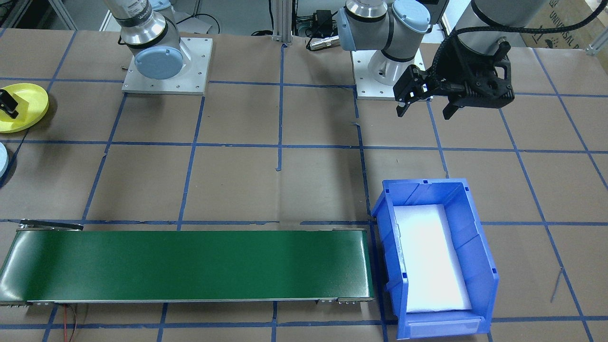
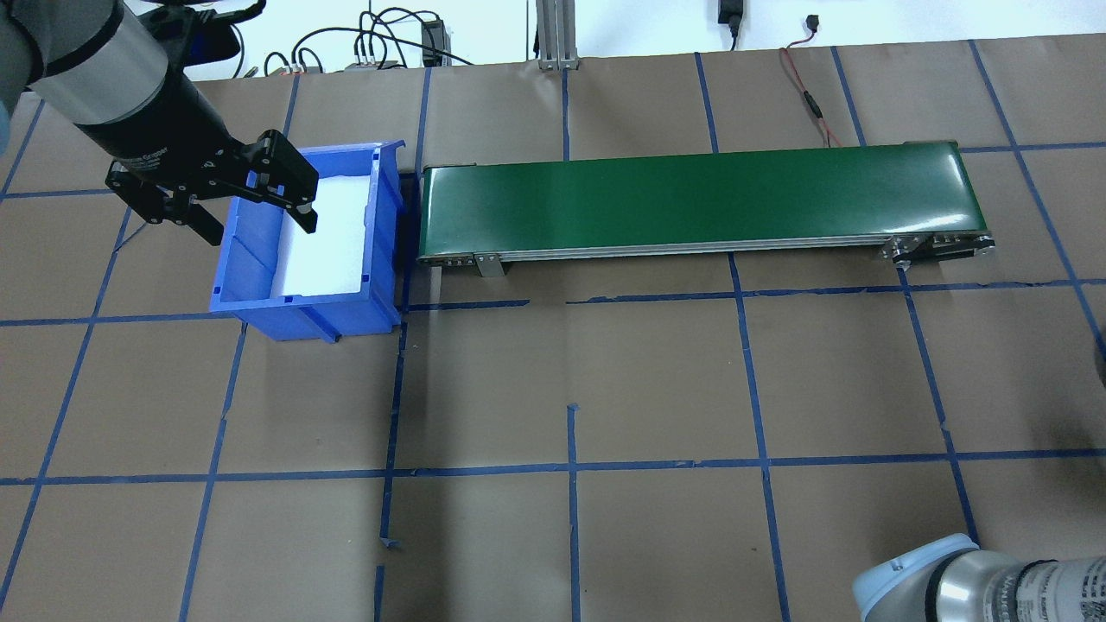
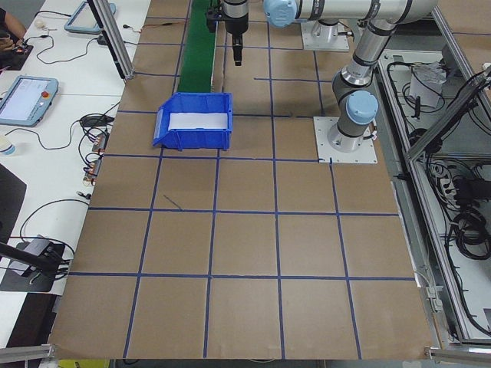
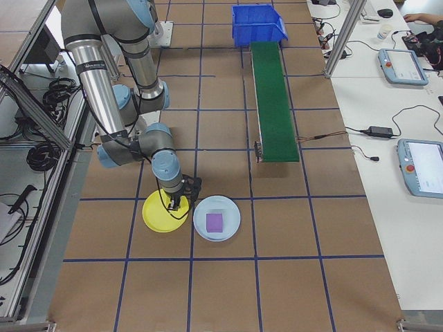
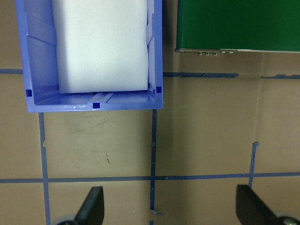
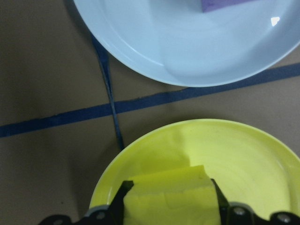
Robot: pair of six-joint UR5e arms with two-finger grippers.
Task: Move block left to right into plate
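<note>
Glossy yellow plastic plate, matt brown paper table cover, shiny green belt, white foam-lined blue plastic bin

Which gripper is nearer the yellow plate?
Right. The right gripper is directly over the yellow plate, its fingers around a yellow block. The left gripper hovers at the blue bin, at the other end of the conveyor.
</note>
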